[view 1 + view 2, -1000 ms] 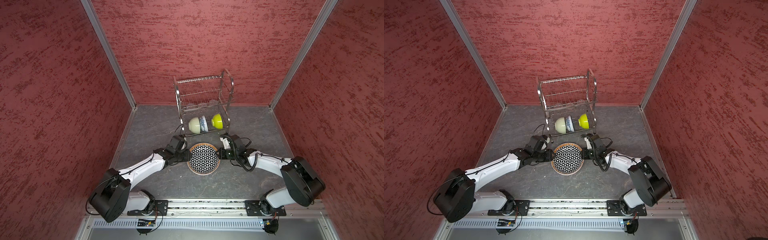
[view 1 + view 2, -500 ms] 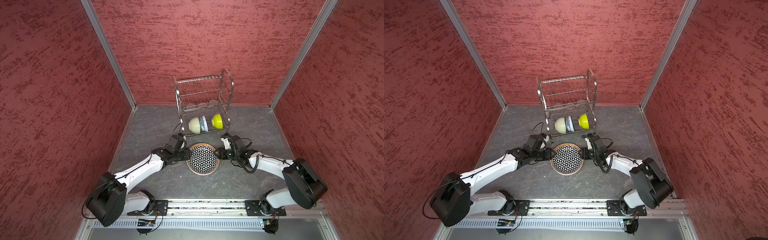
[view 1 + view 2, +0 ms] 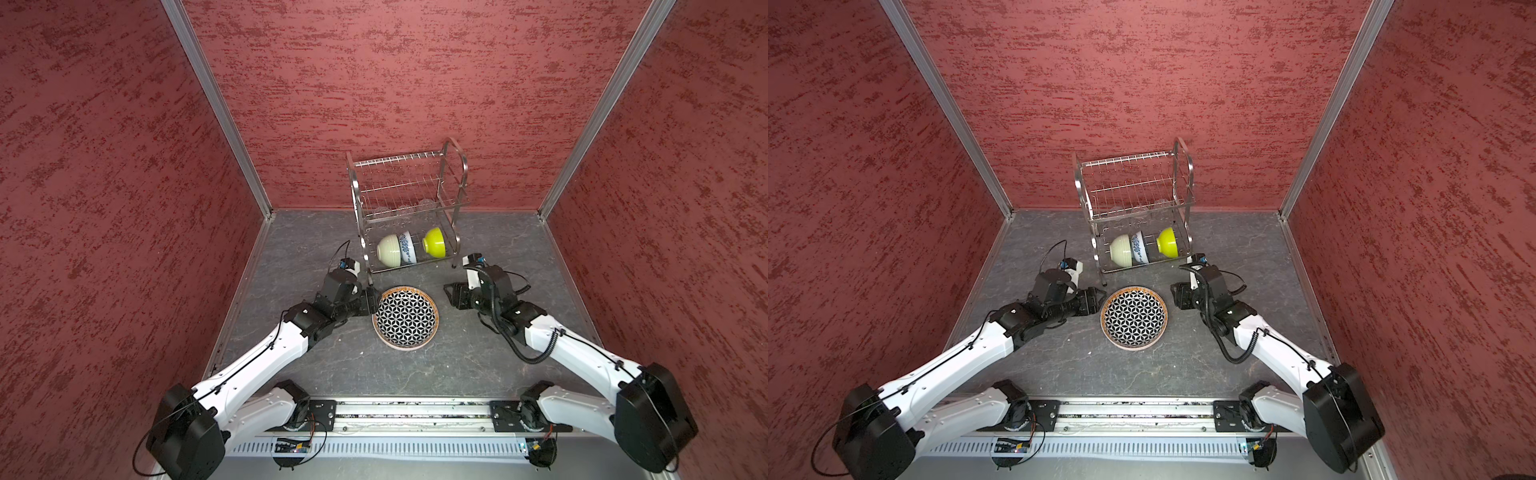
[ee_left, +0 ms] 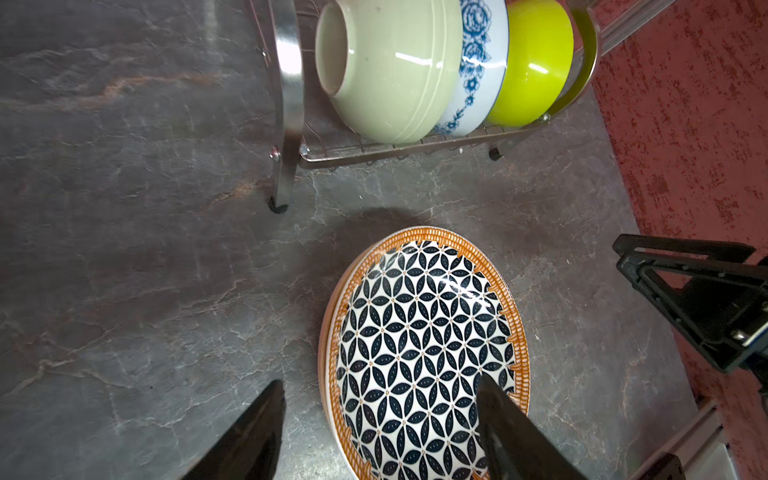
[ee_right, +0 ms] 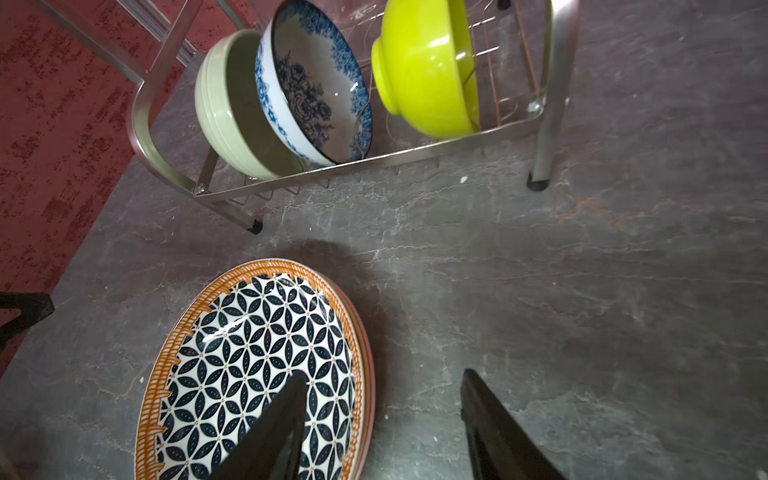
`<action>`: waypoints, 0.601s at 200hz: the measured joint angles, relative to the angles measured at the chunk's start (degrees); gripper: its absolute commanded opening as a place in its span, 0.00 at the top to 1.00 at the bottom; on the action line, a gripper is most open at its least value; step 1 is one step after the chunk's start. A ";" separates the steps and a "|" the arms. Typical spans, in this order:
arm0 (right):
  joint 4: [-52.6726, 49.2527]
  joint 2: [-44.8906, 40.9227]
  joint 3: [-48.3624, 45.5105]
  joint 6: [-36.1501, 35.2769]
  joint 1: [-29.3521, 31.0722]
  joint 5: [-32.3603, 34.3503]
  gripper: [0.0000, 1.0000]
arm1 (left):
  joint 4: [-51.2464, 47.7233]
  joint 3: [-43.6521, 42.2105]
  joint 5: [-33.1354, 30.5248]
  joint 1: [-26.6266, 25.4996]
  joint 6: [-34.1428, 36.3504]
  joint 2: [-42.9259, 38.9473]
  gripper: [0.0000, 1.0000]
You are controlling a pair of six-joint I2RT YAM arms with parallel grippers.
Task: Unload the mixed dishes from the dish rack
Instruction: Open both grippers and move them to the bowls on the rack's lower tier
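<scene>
The black-and-white geometric plate (image 3: 406, 318) (image 3: 1134, 318) lies flat on the table in front of the dish rack (image 3: 409, 199), on top of other plates whose rims show beneath it (image 5: 368, 365). My left gripper (image 3: 372, 300) (image 4: 380, 401) is open at the plate's left rim, one finger over the plate and one over the table. My right gripper (image 3: 450, 293) (image 5: 384, 395) is open just off the plate's right edge, holding nothing. On the rack's lower tier, three bowls stand on edge: cream-green (image 3: 390, 250), blue-floral (image 3: 409, 247) and lime (image 3: 435, 242). Clear tumblers show faintly behind the wires (image 3: 426, 203).
The rack stands against the red back wall, and its upper tier (image 3: 399, 174) holds nothing that I can see. Red side walls close in the grey stone table (image 3: 478, 365). The arms' base rail (image 3: 407, 409) runs along the near edge.
Both grippers have opened and let go of the plate's rim. The right gripper has drawn back to the right, off the plate. The plate now lies flat on the stack.
</scene>
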 measured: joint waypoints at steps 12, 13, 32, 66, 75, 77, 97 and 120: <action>0.02 0.24 0.61 -0.28 -1.01 0.20 0.41 | -0.02 -0.09 -2.29 0.00 -0.28 0.04 0.25; 0.02 0.26 0.66 -0.31 -1.09 0.20 0.41 | -0.04 -0.09 -2.45 0.00 -0.31 0.04 0.25; 0.61 1.40 2.10 -0.59 -3.87 0.07 0.41 | 0.02 -0.09 -6.64 0.00 -0.90 0.50 0.23; 4.48 7.26 6.71 -0.42 -10.34 -1.68 0.43 | 1.49 0.24 -12.52 0.02 -1.25 4.50 0.24; 5.90 9.57 8.22 -0.31 -11.72 -2.71 0.44 | 1.97 0.61 -13.57 0.00 -1.25 5.84 0.25; 6.25 10.23 8.57 -0.22 -12.02 -2.95 0.45 | 2.08 0.72 -13.75 0.02 -1.25 6.19 0.25; 8.87 16.98 12.46 0.04 -14.10 -5.25 0.47 | 3.78 1.95 -15.34 0.04 -1.25 8.63 0.26; 10.16 24.41 16.90 -0.20 -14.86 -6.64 0.48 | 6.51 3.13 -16.50 0.39 -1.18 10.56 0.26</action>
